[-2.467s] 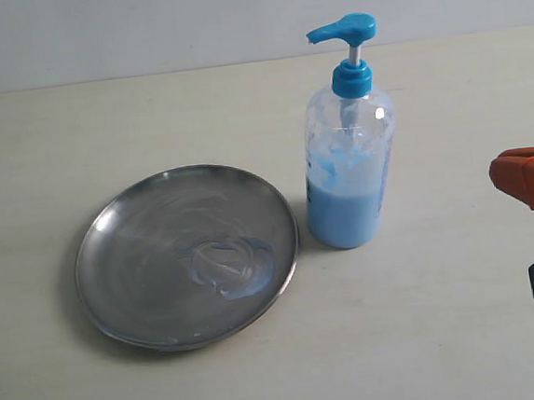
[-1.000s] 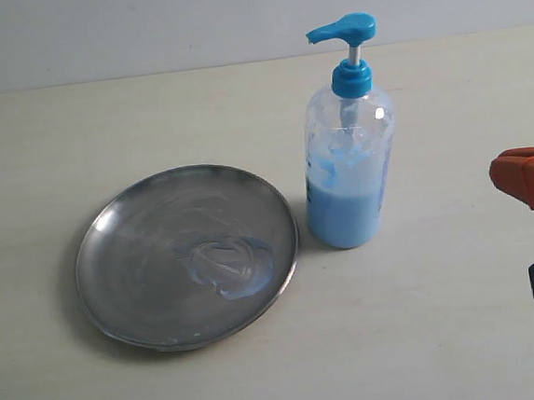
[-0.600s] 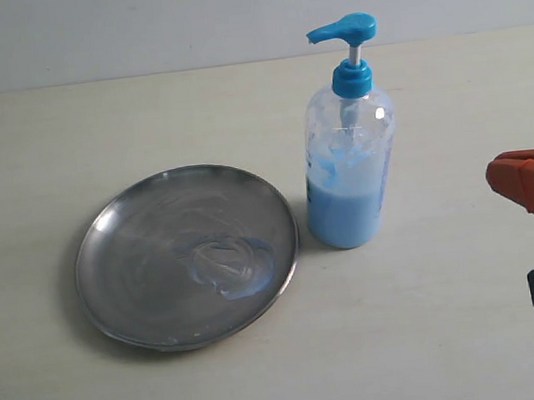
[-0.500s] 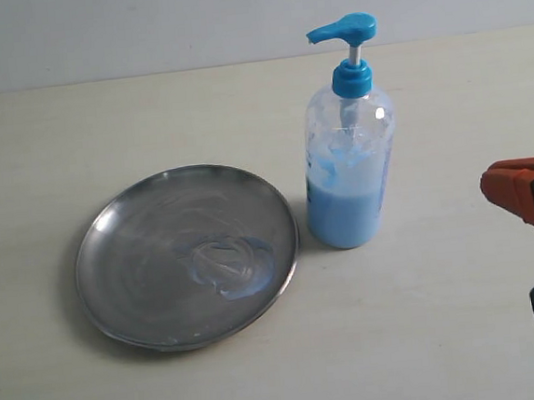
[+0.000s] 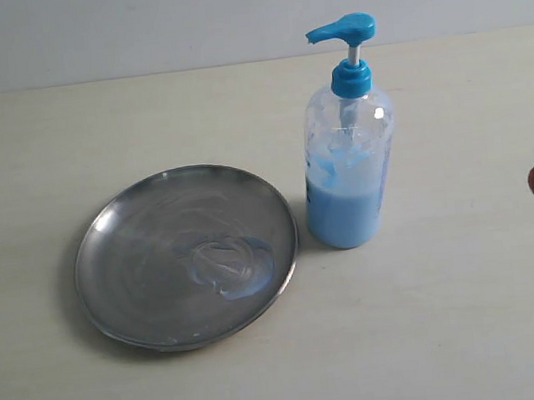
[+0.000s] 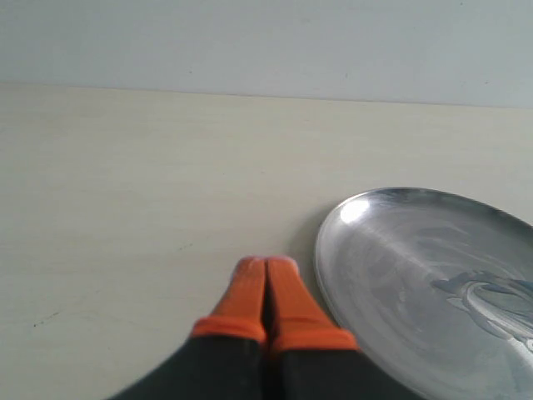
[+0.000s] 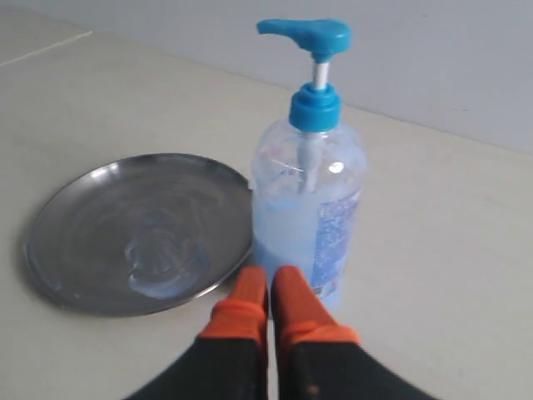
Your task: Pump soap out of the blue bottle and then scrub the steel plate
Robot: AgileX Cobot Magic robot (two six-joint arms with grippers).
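Blue bottle (image 5: 349, 169): upright on pale surface (image 5: 447, 334), just beside steel plate (image 5: 129, 221), on its right in the exterior view.
Soap (image 5: 234, 268): pale blue smear on the plate; more in the bottle's lower part.
Left gripper (image 6: 266, 279): orange fingers pressed together, well above the table, away from the plate.
Right gripper (image 7: 269, 292): fingers pressed together, well above the table, away from the bottle.
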